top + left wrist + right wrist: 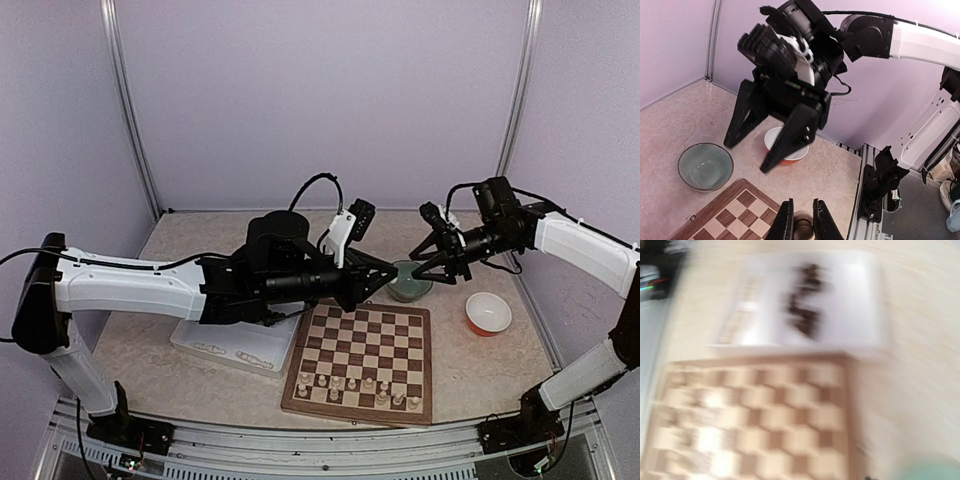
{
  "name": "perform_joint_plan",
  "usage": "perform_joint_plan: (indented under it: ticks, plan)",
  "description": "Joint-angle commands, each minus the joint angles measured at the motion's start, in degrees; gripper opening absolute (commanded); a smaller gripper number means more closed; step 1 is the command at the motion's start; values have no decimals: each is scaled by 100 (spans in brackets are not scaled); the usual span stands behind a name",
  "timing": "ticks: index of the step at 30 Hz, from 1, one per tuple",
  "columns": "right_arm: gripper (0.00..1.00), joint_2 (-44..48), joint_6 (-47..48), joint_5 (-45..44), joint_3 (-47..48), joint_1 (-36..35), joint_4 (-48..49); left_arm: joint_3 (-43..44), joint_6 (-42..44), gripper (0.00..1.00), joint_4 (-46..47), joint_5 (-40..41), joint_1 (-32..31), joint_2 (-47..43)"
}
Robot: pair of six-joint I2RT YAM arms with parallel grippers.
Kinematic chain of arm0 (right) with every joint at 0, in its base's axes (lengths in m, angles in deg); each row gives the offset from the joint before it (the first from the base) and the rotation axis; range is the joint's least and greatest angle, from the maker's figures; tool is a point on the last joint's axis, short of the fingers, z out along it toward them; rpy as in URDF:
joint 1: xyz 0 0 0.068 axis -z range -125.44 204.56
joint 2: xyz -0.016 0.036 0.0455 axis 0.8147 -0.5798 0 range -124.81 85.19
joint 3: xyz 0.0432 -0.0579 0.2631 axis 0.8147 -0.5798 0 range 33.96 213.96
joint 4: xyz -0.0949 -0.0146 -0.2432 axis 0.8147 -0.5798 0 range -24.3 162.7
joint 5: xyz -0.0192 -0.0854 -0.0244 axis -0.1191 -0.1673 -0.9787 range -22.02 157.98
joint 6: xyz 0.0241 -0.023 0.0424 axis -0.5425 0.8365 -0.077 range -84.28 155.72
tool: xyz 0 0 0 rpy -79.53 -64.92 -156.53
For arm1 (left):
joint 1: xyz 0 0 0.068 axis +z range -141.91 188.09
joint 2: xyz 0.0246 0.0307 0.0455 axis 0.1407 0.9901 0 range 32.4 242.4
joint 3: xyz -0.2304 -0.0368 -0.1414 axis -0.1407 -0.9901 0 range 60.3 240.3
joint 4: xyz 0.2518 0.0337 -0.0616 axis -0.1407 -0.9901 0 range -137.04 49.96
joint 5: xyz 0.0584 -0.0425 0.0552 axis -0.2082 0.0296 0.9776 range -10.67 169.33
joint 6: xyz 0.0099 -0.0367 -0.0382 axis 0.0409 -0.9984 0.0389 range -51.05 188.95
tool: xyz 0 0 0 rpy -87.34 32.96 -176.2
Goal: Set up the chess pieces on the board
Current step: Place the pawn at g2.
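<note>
Chess pieces in cream are set on near rows of the board; dark ones are seen in the tray. The left gripper is clamped on a cream piece; the right gripper is spread apart

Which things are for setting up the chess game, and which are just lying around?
For the job: wooden checked chessboard; cream-white chess pieces on it; dark chess pieces in the white tray.
Lying about: green glass bowl; red bowl with white inside.
</note>
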Motion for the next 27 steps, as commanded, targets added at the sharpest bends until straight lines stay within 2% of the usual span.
perform_joint_plan:
  ticks: [1,3,7,16,27]
  plan:
    - [54,507,-439,-313,-357,1001,406,792,541,12,-1330,-585,-55,641]
    - [54,595,-894,-642,-483,1255,851,1163,705,12,-1713,-730,-131,1015]
    - [54,670,-1043,-1098,-646,1302,1110,1868,1048,12,-2485,-855,-358,1701]
    - [54,536,-980,-994,-747,1302,1129,2568,1526,12,-3342,-948,-630,2677]
    - [55,425,-896,-811,-741,1302,968,3261,1893,13,-4259,-1201,-627,3258]
